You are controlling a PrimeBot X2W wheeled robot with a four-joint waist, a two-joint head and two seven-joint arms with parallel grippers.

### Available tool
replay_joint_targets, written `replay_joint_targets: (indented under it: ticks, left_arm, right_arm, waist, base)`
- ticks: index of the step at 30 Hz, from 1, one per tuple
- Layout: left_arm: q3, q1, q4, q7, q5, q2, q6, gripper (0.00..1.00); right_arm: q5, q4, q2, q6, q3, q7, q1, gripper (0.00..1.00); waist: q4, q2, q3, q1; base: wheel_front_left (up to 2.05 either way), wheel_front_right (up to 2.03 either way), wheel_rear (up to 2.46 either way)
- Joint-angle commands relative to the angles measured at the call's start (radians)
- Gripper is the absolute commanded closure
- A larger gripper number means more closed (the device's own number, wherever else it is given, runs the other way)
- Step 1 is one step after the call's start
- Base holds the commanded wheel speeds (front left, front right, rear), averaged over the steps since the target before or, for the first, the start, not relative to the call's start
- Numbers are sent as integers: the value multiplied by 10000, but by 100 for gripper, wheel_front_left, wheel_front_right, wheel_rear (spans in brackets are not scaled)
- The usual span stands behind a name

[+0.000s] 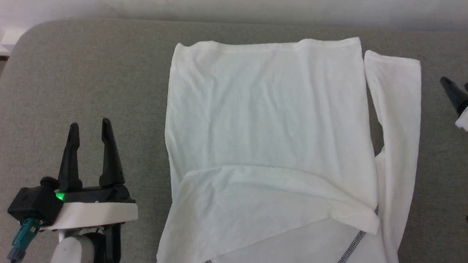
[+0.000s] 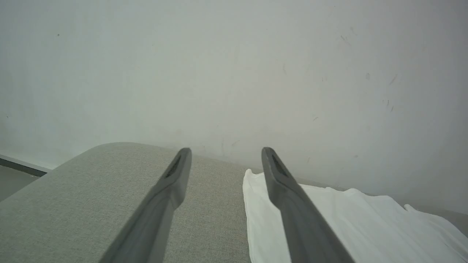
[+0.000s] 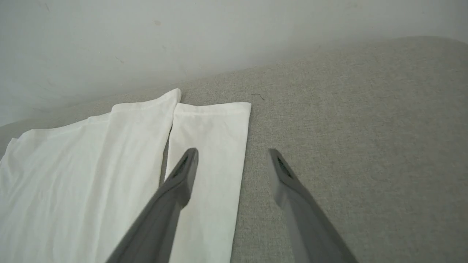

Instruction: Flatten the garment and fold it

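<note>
Head view, garment: the garment (image 1: 270, 109) lay spread on the grey fabric-covered table (image 1: 91, 65), reaching from the near edge almost to the far edge, with a flap of cloth folded across its near part.
Head view, sleeve: a long sleeve (image 1: 396, 109) lay just beside the body on the right-edge side, its long axis running from near edge to far edge.
Head view, left gripper: the left gripper (image 1: 90, 123) was over bare table toward the left edge, apart from the cloth, jaws spread and empty.
Head view, right gripper: the right gripper (image 1: 455, 82) was toward the right edge, just beyond the sleeve.
Left wrist view: the left gripper (image 2: 225, 149) pointed at the far edge and the wall (image 2: 234, 73), with the garment's left border under its right finger line. The jaws were apart and held nothing.
Right wrist view: the right gripper (image 3: 232, 150) had its jaws wide and empty. One finger was above the sleeve (image 3: 215, 146) and the other above bare table, so the sleeve's outer edge ran between them.
Judgement: the right arm was much the nearer to the unfolded sleeve. Folding it inward probably called for a pinch at that outer edge, across the sleeve's long axis.
</note>
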Motion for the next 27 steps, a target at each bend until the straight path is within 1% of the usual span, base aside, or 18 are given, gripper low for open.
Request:
replay_joint_targets:
  ticks: [1, 5, 11, 16, 20, 21, 22, 23, 24, 27]
  left_arm:
    - [60, -172, -98, -48, 147, -137, -112, 0]
    - [168, -496, -273, -49, 385, -614, -537, 0]
    - [109, -1003, -261, -49, 674, -1022, -1136, 0]
    - [61, -1356, -109, -49, 840, -1211, -1396, 0]
    - [62, -1432, 42, -49, 954, -1291, -1509, 0]
    - [71, -1424, 80, -49, 974, -1304, -1527, 0]
    - [86, -1411, 112, -49, 987, -1316, -1542, 0]
    - [107, -1394, 145, -49, 1000, -1325, -1553, 0]
    - [129, -1373, 183, -49, 1013, -1332, -1563, 0]
    - [193, -1306, 329, -49, 1029, -1348, -1590, 0]
  right_arm:
    - [37, 274, -126, -7, 39, 216, -392, 0]
    - [-301, 1346, -568, -7, 236, 1349, -1815, 0]
    - [-925, 2391, -698, -7, 143, 2160, -3427, 0]
    - [-1439, 3190, -682, -7, 0, 2505, -4102, 0]
    - [-1673, 3944, -610, -7, -158, 3316, -4099, 0]
    - [-1685, 4106, -565, -7, -201, 3577, -4060, 6]
    - [-1715, 4222, -542, -7, -220, 3808, -4026, 55]
    - [-1713, 4287, -503, -7, -235, 3991, -4004, 71]
    - [-1710, 4257, -484, -7, -221, 4047, -3996, 100]
    - [-1625, 3766, -599, -7, -72, 3595, -3965, 100]
  waist:
    - [671, 0, 1145, -3]
    - [920, 0, 1782, -3]
    - [1106, 0, 2540, -3]
    - [1142, 0, 2801, -3]
    - [1097, 0, 2712, -3]
    - [1073, 0, 2658, -3]
    - [1047, 0, 2608, -3]
    - [1011, 0, 2555, -3]
    - [973, 0, 2491, -3]
    - [859, 0, 2202, -3]
  base:
    - [0, 0, 0]
    - [0, 0, 0]
    - [0, 0, 0]
    - [0, 0, 0]
    - [0, 0, 0]
    - [0, 0, 0]
    - [0, 0, 0]
    - [0, 0, 0]
    - [0, 0, 0]
    - [0, 0, 0]
